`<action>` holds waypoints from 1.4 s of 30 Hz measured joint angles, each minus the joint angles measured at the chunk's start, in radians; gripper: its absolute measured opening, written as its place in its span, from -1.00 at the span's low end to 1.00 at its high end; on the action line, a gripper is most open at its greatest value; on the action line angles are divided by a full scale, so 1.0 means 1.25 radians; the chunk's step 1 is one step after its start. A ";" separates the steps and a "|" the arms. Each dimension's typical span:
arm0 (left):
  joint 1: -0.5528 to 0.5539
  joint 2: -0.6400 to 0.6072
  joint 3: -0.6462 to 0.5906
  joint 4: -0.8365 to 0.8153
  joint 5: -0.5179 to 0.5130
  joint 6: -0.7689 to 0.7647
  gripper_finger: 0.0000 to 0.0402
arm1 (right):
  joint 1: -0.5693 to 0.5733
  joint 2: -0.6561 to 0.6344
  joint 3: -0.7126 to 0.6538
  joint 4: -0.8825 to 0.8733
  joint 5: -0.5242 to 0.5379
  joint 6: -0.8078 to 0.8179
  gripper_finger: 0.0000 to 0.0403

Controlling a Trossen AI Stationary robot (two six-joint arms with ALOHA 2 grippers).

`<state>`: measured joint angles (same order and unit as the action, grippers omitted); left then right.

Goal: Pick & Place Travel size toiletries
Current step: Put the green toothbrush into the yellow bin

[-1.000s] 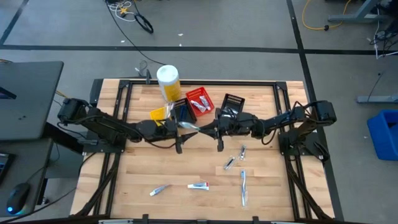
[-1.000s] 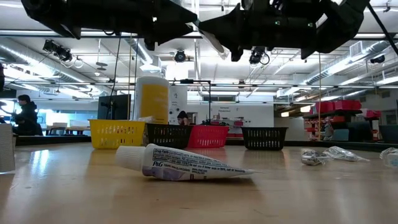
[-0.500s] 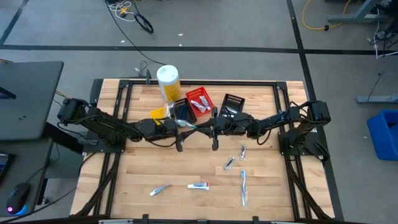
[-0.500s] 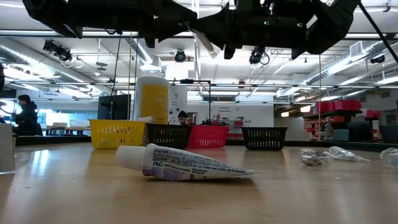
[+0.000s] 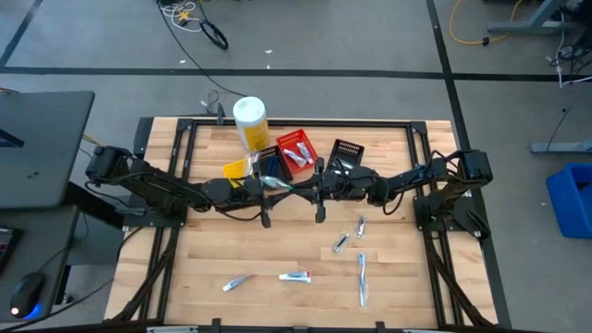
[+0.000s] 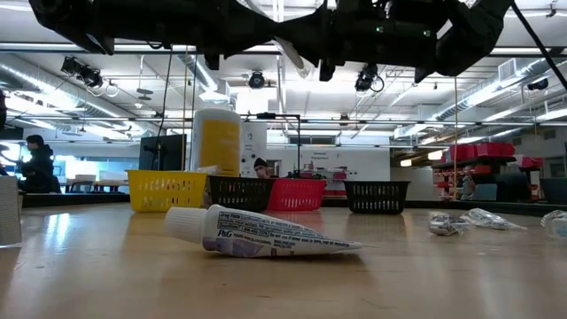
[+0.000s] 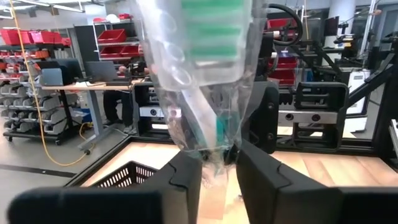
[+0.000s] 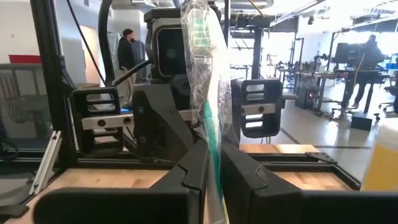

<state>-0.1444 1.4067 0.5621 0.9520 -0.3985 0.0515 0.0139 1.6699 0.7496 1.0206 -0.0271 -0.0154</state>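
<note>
Midair, left tool point(image 7: 211, 177) closing on and right tool point(image 8: 214, 174) grasping bagged toothbrush point(image 5: 280, 185), above baskets' edge.

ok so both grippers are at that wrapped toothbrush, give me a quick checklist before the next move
1. Left gripper shut on the clear-wrapped green toothbrush: not yet.
2. Right gripper shut on the same wrapper: ok.
3. Toothbrush held in the air, off the wooden table: ok.
4. Which gripper should release first: cannot tell.
5. Red plastic basket sits just behind the grippers: ok.
6. White toothpaste tube lies apart from the arms: ok.
</note>
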 joint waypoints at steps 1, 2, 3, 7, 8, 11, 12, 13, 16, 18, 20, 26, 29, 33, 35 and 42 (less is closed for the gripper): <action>0.000 0.000 0.000 0.000 0.000 0.000 -0.49 | 0.000 0.000 0.000 -0.002 0.000 0.000 -0.81; 0.000 0.001 0.000 0.001 0.000 0.000 -0.43 | 0.000 0.000 0.001 -0.004 0.001 0.000 -0.80; 0.000 0.001 0.000 0.004 0.001 0.000 -0.39 | 0.000 0.000 0.001 -0.007 0.001 0.000 -0.80; 0.001 -0.001 0.002 0.019 0.046 -0.002 -0.29 | 0.001 0.003 0.000 -0.020 -0.003 0.000 -0.80; 0.000 0.000 0.002 0.025 0.051 -0.001 -0.29 | 0.001 0.003 0.000 -0.017 -0.004 0.000 -0.80; -0.001 -0.001 0.002 0.056 0.053 0.012 -0.30 | 0.001 0.003 0.000 -0.016 -0.004 0.000 -0.81; 0.000 -0.001 0.002 0.053 0.053 0.015 -0.31 | 0.001 0.003 0.000 -0.015 -0.004 0.000 -0.81; 0.000 0.000 0.002 0.048 0.051 0.016 -0.33 | 0.001 0.003 0.000 -0.013 -0.003 0.000 -0.80; 0.000 0.000 0.002 0.035 0.042 0.017 -0.41 | 0.001 0.003 0.000 -0.008 -0.003 0.000 -0.81; 0.000 0.000 0.002 0.020 0.022 0.014 -0.49 | 0.001 0.003 0.000 -0.008 -0.002 0.000 -0.80; 0.000 0.000 0.002 0.022 0.008 0.014 -0.60 | 0.001 0.003 0.000 -0.007 -0.002 0.000 -0.80; -0.002 0.000 0.002 0.023 -0.006 0.016 -0.83 | 0.000 0.002 0.000 -0.018 0.000 -0.002 -0.77; -0.001 0.000 0.001 0.015 -0.024 0.004 -0.83 | -0.001 0.001 0.000 -0.037 0.006 0.000 -0.69; -0.001 0.000 0.001 -0.031 -0.056 -0.050 -0.83 | -0.008 -0.008 0.000 -0.097 0.008 0.000 -0.53; 0.000 0.000 0.001 -0.057 -0.072 -0.082 -0.82 | -0.016 -0.030 0.000 -0.176 0.026 0.000 -0.43; 0.000 -0.058 0.001 -0.211 -0.086 -0.196 -0.83 | -0.035 -0.142 -0.002 -0.524 0.088 0.030 -0.12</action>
<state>-0.1440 1.3338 0.5639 0.6884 -0.5056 -0.1932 -0.0296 1.4921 0.7475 0.3651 0.0833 0.0219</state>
